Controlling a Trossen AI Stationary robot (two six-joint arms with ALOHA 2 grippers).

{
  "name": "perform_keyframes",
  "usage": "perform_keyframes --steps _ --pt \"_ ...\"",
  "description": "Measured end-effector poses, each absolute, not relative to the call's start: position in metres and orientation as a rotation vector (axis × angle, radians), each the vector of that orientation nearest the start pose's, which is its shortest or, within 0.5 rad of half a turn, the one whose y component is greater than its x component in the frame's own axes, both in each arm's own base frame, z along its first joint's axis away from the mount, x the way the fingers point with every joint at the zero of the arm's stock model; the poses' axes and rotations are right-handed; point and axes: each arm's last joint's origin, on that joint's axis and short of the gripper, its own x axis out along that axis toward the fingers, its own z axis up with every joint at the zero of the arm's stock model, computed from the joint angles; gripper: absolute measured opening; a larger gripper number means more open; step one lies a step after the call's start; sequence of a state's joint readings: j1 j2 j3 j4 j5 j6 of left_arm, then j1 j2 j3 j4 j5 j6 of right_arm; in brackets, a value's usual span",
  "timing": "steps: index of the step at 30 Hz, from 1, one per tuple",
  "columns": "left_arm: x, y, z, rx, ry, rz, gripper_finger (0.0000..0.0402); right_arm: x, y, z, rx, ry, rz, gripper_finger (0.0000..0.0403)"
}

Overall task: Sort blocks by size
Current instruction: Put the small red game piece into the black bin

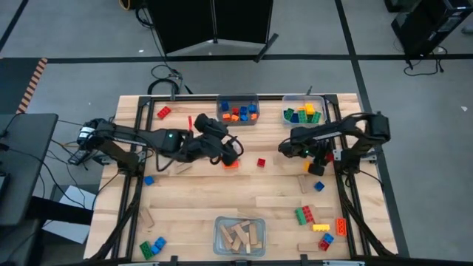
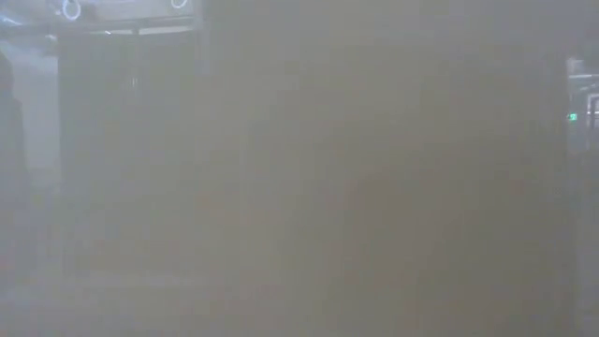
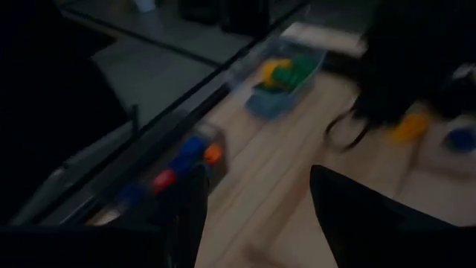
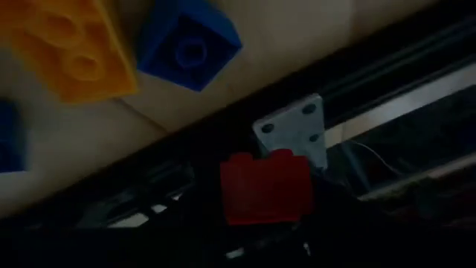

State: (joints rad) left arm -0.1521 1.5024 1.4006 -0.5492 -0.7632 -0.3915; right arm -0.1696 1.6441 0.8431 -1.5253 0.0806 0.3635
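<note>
The right claw (image 4: 268,216) was closed on a small red studded brick (image 4: 266,186), held above the right edge of the bench (image 1: 222,199), where a metal bracket (image 4: 291,134) showed beneath it. Just beyond it on the wood lay a yellow-orange studded brick (image 4: 71,45) and a small blue two-by-two brick (image 4: 190,41).

The left claw (image 3: 256,208) stood partly open and empty over the middle of the bench, near an orange brick (image 1: 230,164) and a small red cube (image 1: 261,162).

At the far edge, one clear bin (image 1: 238,113) held small blue and orange bricks; a second bin (image 1: 303,114) held larger green, yellow and blue bricks. A third bin (image 1: 239,236), at the near edge, held plain tan wooden blocks. Loose bricks (image 1: 321,225) lay toward the near right corner, others (image 1: 153,247) at the near left corner.
</note>
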Motion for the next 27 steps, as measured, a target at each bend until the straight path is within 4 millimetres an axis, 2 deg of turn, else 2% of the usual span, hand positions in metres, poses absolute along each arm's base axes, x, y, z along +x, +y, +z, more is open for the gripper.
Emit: perform_keyframes --steps 4,7,13,17,20,23,27 --pt "0.313 -0.037 0.336 -0.024 0.494 0.777 0.0241 0.189 -0.034 0.197 0.380 2.104 -0.631 0.0158" --pt "0.297 -0.046 0.323 0.029 0.493 0.808 0.0241 0.194 -0.033 0.228 0.510 1.923 -0.688 0.0158" --pt "0.249 -0.044 0.294 -0.023 0.498 0.696 0.0241 0.219 -0.036 0.294 0.629 1.525 -0.750 0.0158" --pt "0.217 -0.038 0.279 -0.057 0.456 0.576 0.0241 0.259 -0.046 0.332 0.642 1.207 -0.728 0.0158" --pt "0.196 -0.034 0.271 -0.060 0.437 0.478 0.0241 0.298 -0.057 0.349 0.613 1.027 -0.691 0.0158" --pt "0.175 -0.029 0.269 -0.068 0.413 0.424 0.0241 0.336 -0.073 0.354 0.554 0.917 -0.677 0.0158" --pt "0.153 -0.023 0.269 -0.051 0.405 0.384 0.0241 0.380 -0.105 0.348 0.486 0.832 -0.706 0.0158"
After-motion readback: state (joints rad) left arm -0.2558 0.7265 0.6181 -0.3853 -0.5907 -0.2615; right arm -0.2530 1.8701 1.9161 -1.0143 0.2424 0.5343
